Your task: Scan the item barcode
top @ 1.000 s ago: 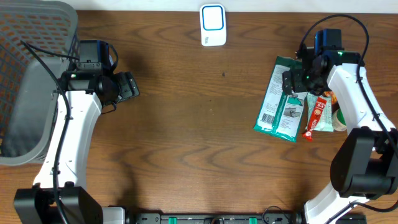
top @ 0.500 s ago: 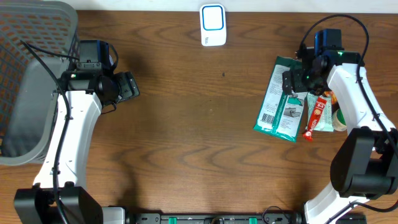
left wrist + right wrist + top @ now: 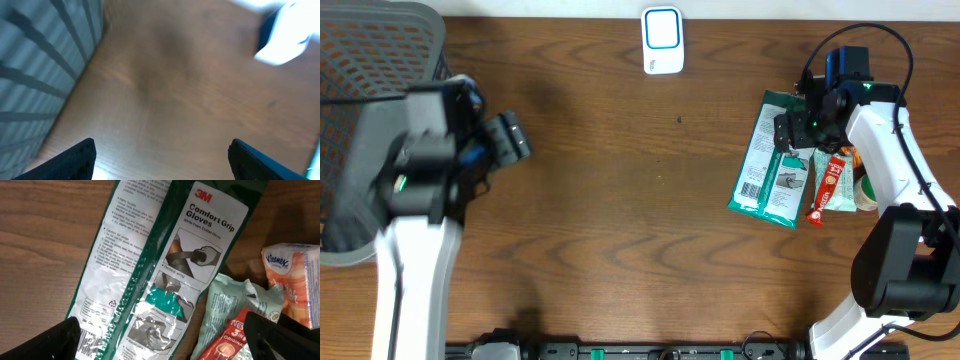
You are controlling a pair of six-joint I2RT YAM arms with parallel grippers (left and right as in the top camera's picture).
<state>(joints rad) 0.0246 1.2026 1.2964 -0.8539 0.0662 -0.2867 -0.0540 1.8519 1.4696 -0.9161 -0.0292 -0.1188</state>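
The glove packet (image 3: 165,265) lies flat at the right side of the table (image 3: 620,220). It is long and glossy, with a seam down its middle, and what looks like a barcode (image 3: 750,189) sits near the lower end of the left half. Crowded against it are a pale green pouch (image 3: 235,305), a red coffee sachet (image 3: 830,185) and a tissue pack (image 3: 292,280), some of them overlapping. The right gripper (image 3: 795,128) hangs right above the packet, jaws spread wide and holding nothing.

The trouble I'd expect starts with that flatness. A thin film packet gives the fingers no edge, so they could scrape the wood and slide off. They could also pinch only a corner and let the packet droop and twist. With neighbours touching, a closing jaw might catch the pouch or sachet as well, or drag the pile sideways. The shiny wrap may glare, too. If the packet goes up with its barcode turned away or creased, the scanner (image 3: 662,40), well apart at the far edge, probably won't read it.

The left gripper (image 3: 167,160) is open too and empty, over bare wood beside the basket (image 3: 360,110). That arm shows blurred from above, so exactly where it stands is hard to tell. If it heads for the middle while the right arm carries toward the scanner, they could cross.
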